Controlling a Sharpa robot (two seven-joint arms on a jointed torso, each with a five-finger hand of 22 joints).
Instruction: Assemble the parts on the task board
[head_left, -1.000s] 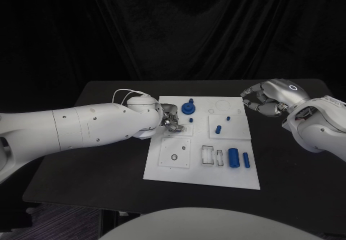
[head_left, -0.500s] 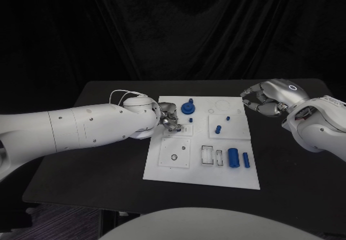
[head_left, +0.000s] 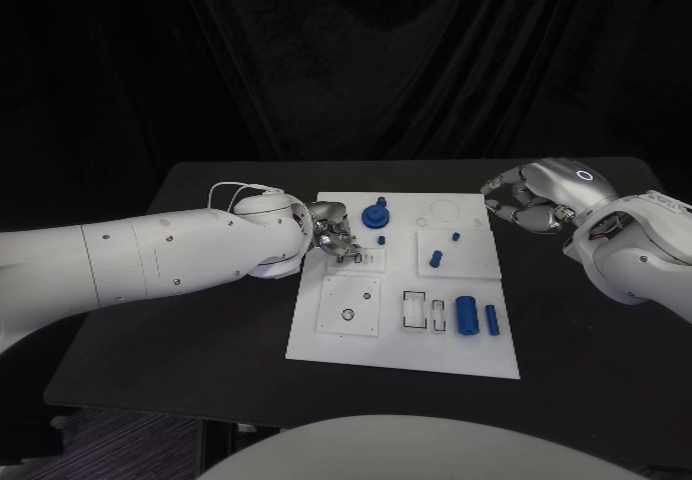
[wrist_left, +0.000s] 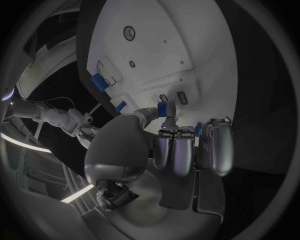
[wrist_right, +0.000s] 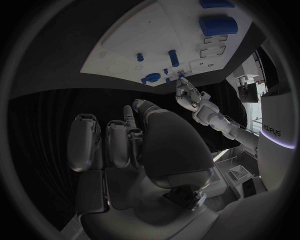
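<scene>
The left hand (head_left: 332, 238) hovers over the left edge of the task board (head_left: 407, 345), fingers curled downward, and in the left wrist view it pinches a small blue part (wrist_left: 162, 109) at its fingertips just above the white plate; whether that part touches the board is hard to say. The right hand (head_left: 537, 198) hangs above the black table (head_left: 188, 330) just beyond the board's far right corner, fingers curled inward with nothing visible in them.

On the board, a blue stepped knob (head_left: 376, 214) stands near the far edge, with a short blue peg (head_left: 382, 240) just before it. A tiny blue stud (head_left: 456, 237) and a blue pin (head_left: 436, 258) sit in the right square panel. Nearer the robot, a fat blue cylinder (head_left: 467, 314) lies beside a slimmer blue rod (head_left: 493, 320).
</scene>
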